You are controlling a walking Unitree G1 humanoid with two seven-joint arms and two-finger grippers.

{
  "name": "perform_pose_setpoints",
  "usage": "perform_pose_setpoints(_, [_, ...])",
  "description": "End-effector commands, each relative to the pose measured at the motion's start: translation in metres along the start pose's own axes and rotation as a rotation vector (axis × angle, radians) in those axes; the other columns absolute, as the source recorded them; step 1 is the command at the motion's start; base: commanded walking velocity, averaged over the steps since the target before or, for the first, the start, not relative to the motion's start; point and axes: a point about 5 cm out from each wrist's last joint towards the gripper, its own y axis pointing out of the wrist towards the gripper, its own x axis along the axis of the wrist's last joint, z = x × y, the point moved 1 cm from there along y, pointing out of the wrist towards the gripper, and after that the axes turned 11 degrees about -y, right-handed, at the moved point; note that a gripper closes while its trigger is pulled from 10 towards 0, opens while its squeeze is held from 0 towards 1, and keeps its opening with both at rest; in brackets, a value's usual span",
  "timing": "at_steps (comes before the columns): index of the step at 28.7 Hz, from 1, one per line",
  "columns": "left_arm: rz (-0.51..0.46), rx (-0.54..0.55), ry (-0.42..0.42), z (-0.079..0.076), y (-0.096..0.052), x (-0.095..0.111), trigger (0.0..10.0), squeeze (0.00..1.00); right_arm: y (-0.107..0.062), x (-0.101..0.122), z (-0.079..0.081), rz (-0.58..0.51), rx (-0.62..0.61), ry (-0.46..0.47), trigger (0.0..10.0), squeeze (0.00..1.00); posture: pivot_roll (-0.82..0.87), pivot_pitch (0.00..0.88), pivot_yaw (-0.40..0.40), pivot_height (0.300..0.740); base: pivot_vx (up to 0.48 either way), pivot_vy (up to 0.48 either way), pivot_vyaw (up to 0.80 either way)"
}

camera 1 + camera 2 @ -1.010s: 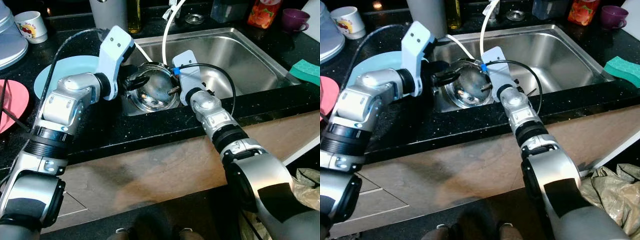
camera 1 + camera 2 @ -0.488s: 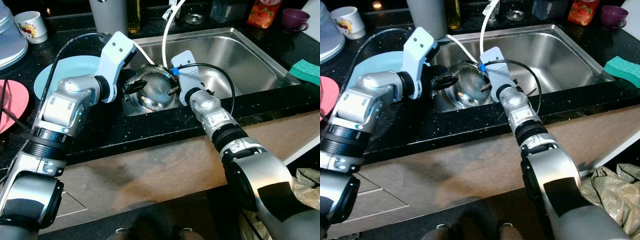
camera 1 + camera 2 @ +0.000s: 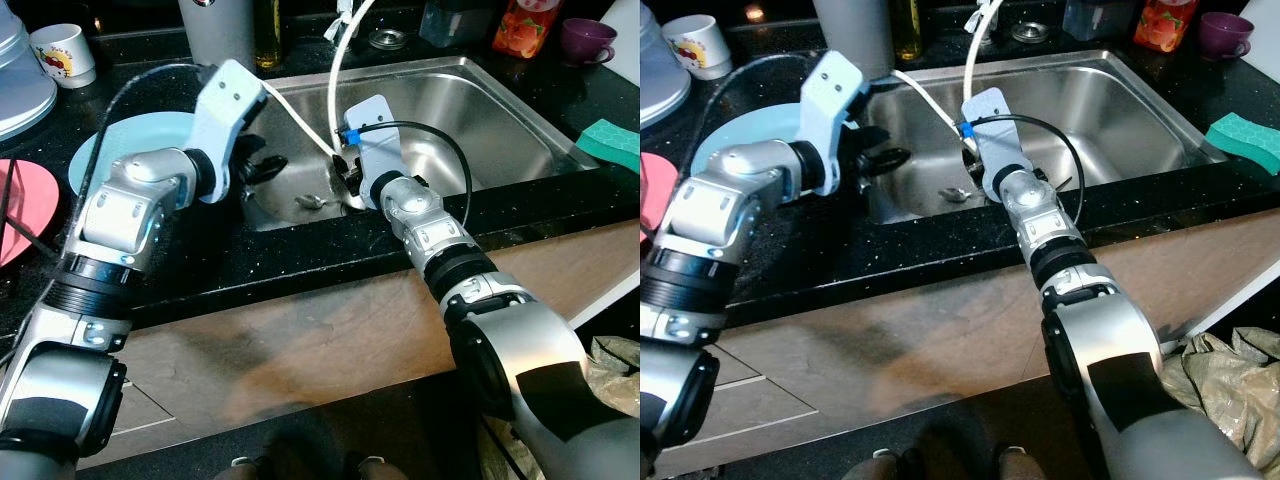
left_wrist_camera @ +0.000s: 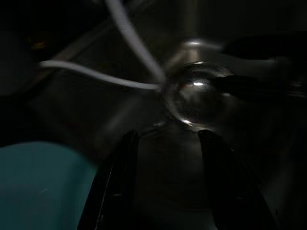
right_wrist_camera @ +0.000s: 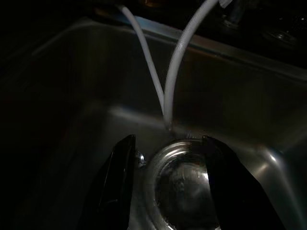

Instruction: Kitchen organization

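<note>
Both your arms reach over the black stone counter's edge into the near-left corner of the stainless steel sink (image 3: 500, 110). Your left gripper (image 3: 262, 168) hangs above that corner beside the pale blue round plate (image 3: 125, 140), its two black fingers (image 4: 122, 177) spread wide and holding nothing. Your right gripper (image 3: 347, 172) points down into the basin, its fingers (image 5: 120, 177) also wide apart and empty. Between and just beyond them on the sink floor sits the round shiny steel drain (image 5: 184, 191), with two white hoses (image 5: 180, 57) dropping to the basin just behind it. A small metal spoon-like piece (image 3: 310, 201) lies on the sink floor nearby.
</note>
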Motion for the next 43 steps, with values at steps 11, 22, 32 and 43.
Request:
perform_pose_setpoints(11, [0.005, 0.396, -0.179, 0.079, -0.031, -0.002, 10.0, 1.00, 0.003, 0.020, 0.001, -0.089, -0.031, 0.233, 10.0, 0.00, 0.05, 0.171, -0.024, 0.740, 0.000, 0.000, 0.00])
perform_pose_setpoints(22, [0.026, 0.565, -0.210, 0.112, -0.051, -0.011, 10.0, 0.00, 0.008, 0.036, 0.017, -0.115, 0.016, 0.503, 10.0, 0.00, 0.05, 0.164, -0.030, 0.740, 0.000, 0.000, 0.00])
perform_pose_setpoints(32, [0.008, 0.648, -0.352, 0.126, -0.058, -0.019, 10.0, 0.00, 0.008, 0.038, 0.015, -0.126, 0.012, 0.519, 10.0, 0.00, 0.05, 0.151, -0.023, 0.740, 0.000, 0.000, 0.00])
perform_pose_setpoints(43, [-0.019, 0.802, -0.385, 0.142, -0.069, -0.024, 10.0, 0.00, 0.007, 0.031, 0.014, -0.117, 0.008, 0.512, 10.0, 0.00, 0.05, 0.154, -0.021, 0.740, 0.000, 0.000, 0.00])
